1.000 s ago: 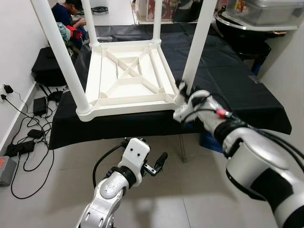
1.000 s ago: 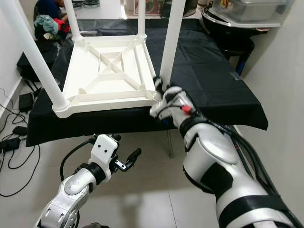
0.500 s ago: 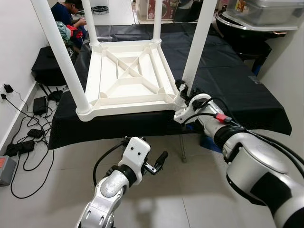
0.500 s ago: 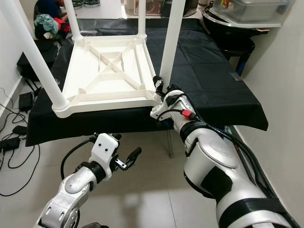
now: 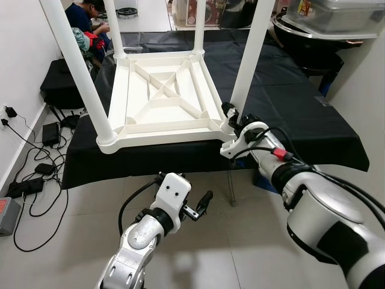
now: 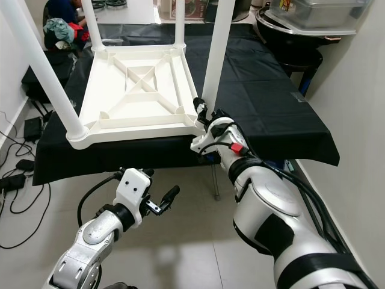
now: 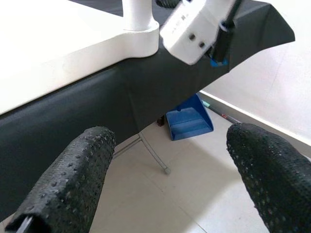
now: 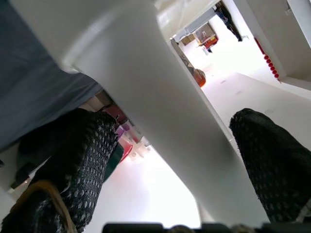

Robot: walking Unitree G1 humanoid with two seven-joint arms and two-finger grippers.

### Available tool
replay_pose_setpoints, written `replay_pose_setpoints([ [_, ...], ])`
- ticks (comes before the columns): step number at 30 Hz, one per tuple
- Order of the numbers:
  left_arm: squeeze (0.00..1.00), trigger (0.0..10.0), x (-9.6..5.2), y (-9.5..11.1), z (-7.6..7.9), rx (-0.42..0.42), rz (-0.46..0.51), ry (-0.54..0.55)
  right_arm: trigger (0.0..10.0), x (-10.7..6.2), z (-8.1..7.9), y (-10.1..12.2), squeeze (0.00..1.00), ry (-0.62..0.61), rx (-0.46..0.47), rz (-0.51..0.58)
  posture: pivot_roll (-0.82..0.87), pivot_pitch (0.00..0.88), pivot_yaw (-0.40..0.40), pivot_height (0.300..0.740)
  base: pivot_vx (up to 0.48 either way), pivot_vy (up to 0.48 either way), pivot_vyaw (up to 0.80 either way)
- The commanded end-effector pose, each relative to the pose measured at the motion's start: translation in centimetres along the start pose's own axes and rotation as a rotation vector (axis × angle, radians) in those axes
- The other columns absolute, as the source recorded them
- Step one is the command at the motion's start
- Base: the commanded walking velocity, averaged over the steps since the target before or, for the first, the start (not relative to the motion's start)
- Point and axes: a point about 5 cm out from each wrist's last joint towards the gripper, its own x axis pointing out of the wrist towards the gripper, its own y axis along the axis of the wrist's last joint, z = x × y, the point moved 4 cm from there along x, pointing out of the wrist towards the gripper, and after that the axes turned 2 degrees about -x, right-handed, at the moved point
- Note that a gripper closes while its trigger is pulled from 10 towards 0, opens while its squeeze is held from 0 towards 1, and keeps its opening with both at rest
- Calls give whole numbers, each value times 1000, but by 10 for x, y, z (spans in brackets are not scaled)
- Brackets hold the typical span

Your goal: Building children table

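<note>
Right gripper [image 5: 231, 118], frame centre: fingers spread, straddling the base of the near-right leg [image 5: 249, 57] without pinching it; the wrist view shows the post between the pads [image 8: 87, 160]. Left gripper [image 5: 201, 203], lower centre: fingers apart, empty, at about table height in front of the table edge. Upturned white children's table [image 5: 162, 99] lies upper centre on a black-draped table [image 5: 301, 114], all four legs up. Person [image 5: 84, 15] seated upper left. Judged step: seating this last leg. Next: draw back from the post, leaving it in its socket.
</note>
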Motion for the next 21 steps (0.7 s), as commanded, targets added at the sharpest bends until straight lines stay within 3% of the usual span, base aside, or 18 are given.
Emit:
replay_pose_setpoints([
  [1,0,10000,1,-4,3,-7,-11,-4,10000,-1,-1,3,0,-7,0,-4,46,61,-60,740,0,0,0],
  [6,0,10000,2,-4,2,-7,-11,-4,10000,-1,1,2,0,-16,-4,-11,45,60,-58,740,0,0,0],
  [12,0,10000,2,-4,2,-5,-8,-1,10000,-1,1,0,0,-38,63,-24,49,63,-58,740,0,0,0],
  [13,0,10000,1,-4,2,-5,-8,0,10000,20,68,-51,0,-110,92,-75,54,66,-60,740,0,0,0],
  [14,0,10000,1,-4,2,-5,-8,0,10000,20,68,-51,0,-110,92,-75,54,66,-60,740,0,0,0],
  [15,0,10000,1,-3,2,-5,-7,1,10000,25,130,-94,0,-177,98,-110,52,64,-58,740,0,0,0],
  [16,0,10000,1,-3,2,-4,-7,2,10000,21,173,-121,0,-222,103,-124,52,64,-58,740,0,0,0],
  [17,0,10000,1,-3,2,-4,-7,2,10000,21,173,-121,0,-222,103,-124,52,64,-58,740,0,0,0],
  [18,0,10000,1,-3,2,-3,-7,2,10000,16,195,-135,0,-248,98,-129,53,64,-59,740,0,0,0],
  [21,0,10000,1,-3,2,-2,-8,3,10000,16,196,-135,0,-253,104,-119,52,65,-58,740,0,0,0],
])
